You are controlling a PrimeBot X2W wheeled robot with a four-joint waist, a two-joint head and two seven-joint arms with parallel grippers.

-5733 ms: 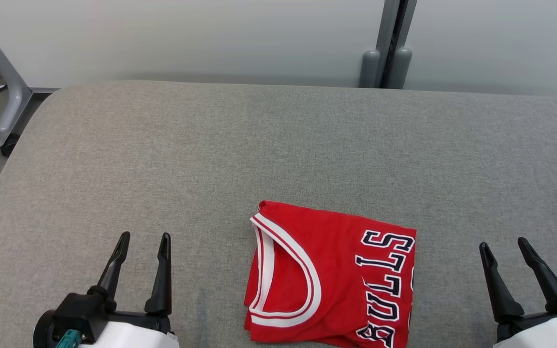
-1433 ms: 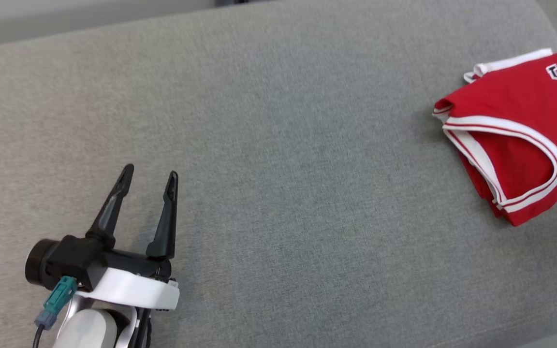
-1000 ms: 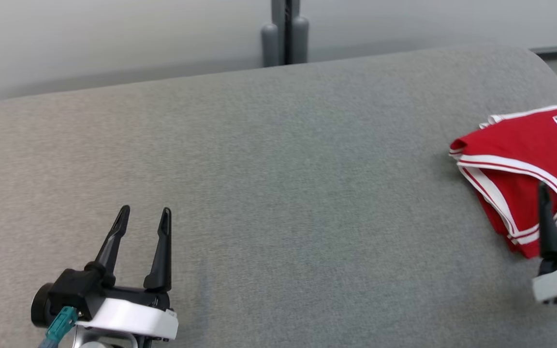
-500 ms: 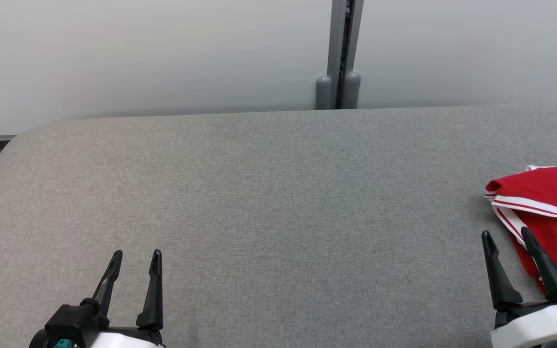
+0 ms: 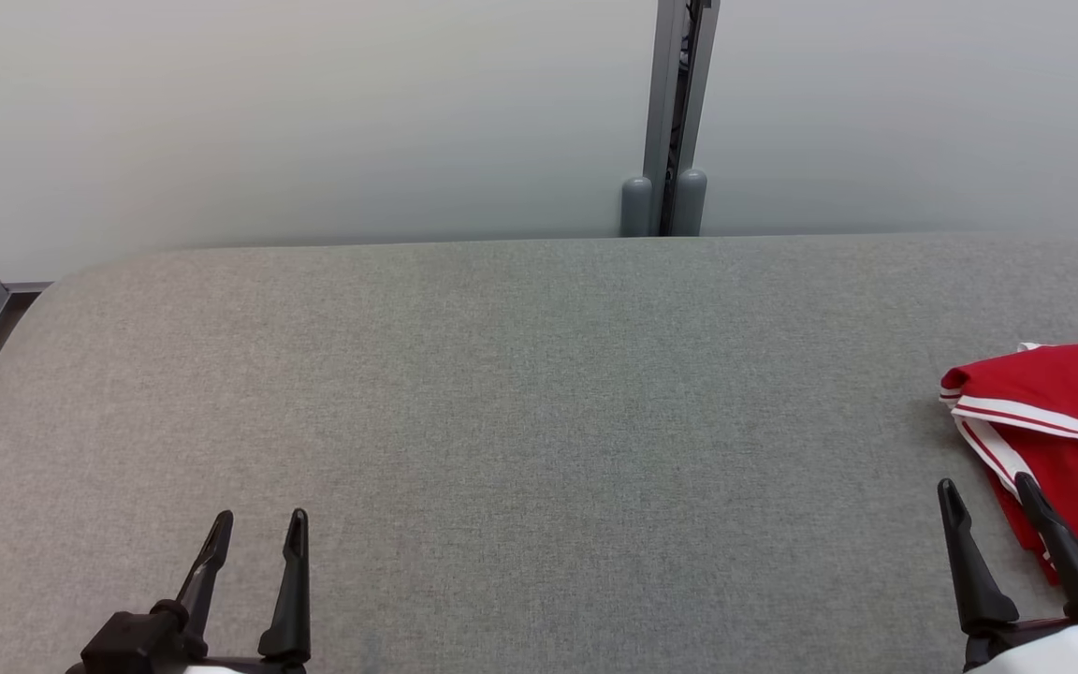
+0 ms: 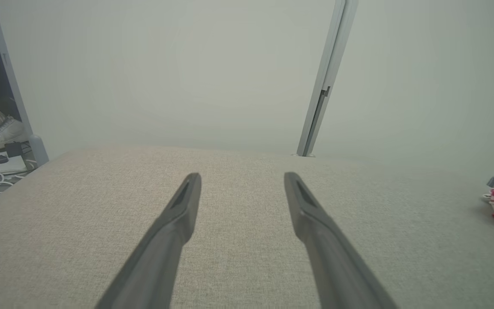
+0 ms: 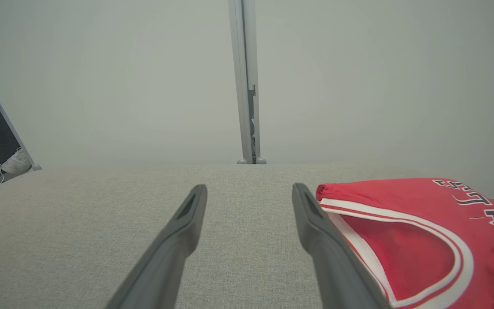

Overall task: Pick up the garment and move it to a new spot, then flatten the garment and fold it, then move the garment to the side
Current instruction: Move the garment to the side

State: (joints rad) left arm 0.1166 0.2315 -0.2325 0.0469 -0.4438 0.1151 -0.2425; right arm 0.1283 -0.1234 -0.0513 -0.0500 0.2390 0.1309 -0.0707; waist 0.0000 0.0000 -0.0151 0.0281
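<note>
Flanking the near edge, the left gripper (image 5: 258,520) and right gripper (image 5: 985,485) both have their jaws spread and empty. Just past the right one lies the folded red basketball jersey (image 5: 1054,412), now at the grey table's (image 5: 539,374) right edge, not near centre as it was seconds ago. The move-aside step looks finished. Beyond stands the wall post (image 5: 679,112).

Each white-cased wrist (image 5: 1063,651) carries two long, tapered black fingers (image 5: 292,580).
</note>
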